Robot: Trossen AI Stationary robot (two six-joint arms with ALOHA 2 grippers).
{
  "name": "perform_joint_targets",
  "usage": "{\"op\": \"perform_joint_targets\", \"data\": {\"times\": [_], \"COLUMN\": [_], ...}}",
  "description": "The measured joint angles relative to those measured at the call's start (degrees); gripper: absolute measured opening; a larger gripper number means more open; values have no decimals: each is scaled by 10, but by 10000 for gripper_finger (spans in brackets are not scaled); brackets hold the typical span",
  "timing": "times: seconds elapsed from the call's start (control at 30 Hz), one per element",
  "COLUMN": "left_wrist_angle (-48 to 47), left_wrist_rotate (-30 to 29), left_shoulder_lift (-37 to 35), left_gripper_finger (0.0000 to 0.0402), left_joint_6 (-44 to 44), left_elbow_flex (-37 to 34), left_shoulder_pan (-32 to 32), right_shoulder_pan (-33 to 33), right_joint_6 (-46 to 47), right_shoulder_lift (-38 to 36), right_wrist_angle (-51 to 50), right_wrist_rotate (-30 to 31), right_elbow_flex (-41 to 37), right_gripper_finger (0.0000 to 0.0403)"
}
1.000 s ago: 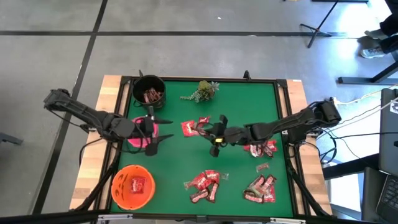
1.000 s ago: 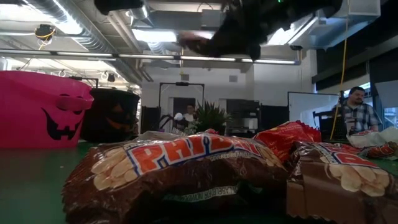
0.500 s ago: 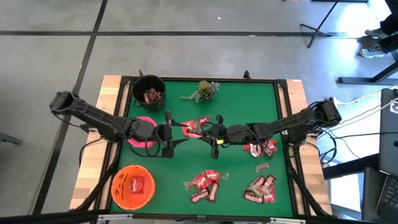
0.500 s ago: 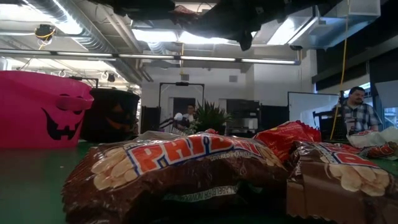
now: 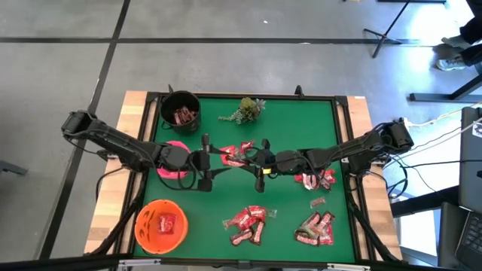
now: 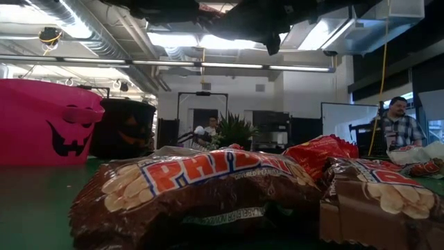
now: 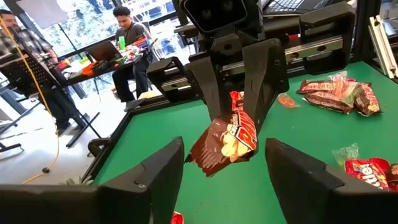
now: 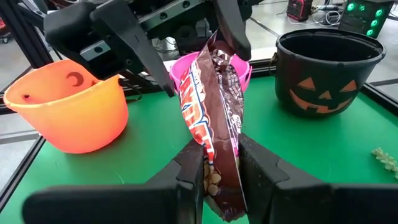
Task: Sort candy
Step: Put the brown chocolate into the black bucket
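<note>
Left gripper point(image 5: 205, 159), jaws spread, has swung off the pink bucket point(image 5: 172, 168) toward the PayDay bar point(image 8: 211, 118) pinched mid-table by right gripper point(image 5: 251, 158), probably risking a drop if releasing early.

We take the pink bucket point(image 5: 175, 159) as our landmark. Right beside it toward the table's middle, the left gripper point(image 5: 205, 159) stands with fingers spread, and facing it the right gripper point(image 5: 252, 159) pinches a brown candy bar point(image 7: 227, 138) held up between the two, so that lane is blocked. Beyond the bucket, the black bucket point(image 5: 181, 109) fills the far corner, and the green sprig point(image 5: 246, 109) lies farther along that edge; bare green mat lies open between them. On the near side, the orange bucket point(image 5: 160, 225) closes the corner, while candy piles point(image 5: 247, 224) crowd the near edge farther off.
</note>
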Motion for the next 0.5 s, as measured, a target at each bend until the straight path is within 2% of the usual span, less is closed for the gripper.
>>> {"op": "perform_joint_targets", "data": {"times": [0.1,0.37,0.5], "left_wrist_angle": [0,0,-1], "left_wrist_rotate": [1,5,7], "left_shoulder_lift": [0,0,0], "left_gripper_finger": [169,17,5], "left_joint_6": [0,16,20], "left_elbow_flex": [0,0,0], "left_shoulder_pan": [0,0,0], "right_shoulder_pan": [0,0,0], "right_joint_6": [0,0,-6], "right_shoulder_lift": [0,0,-1], "right_wrist_angle": [0,-2,-2], "right_wrist_rotate": [0,-1,7], "right_elbow_flex": [0,0,0], "right_gripper_finger": [74,74,79]}}
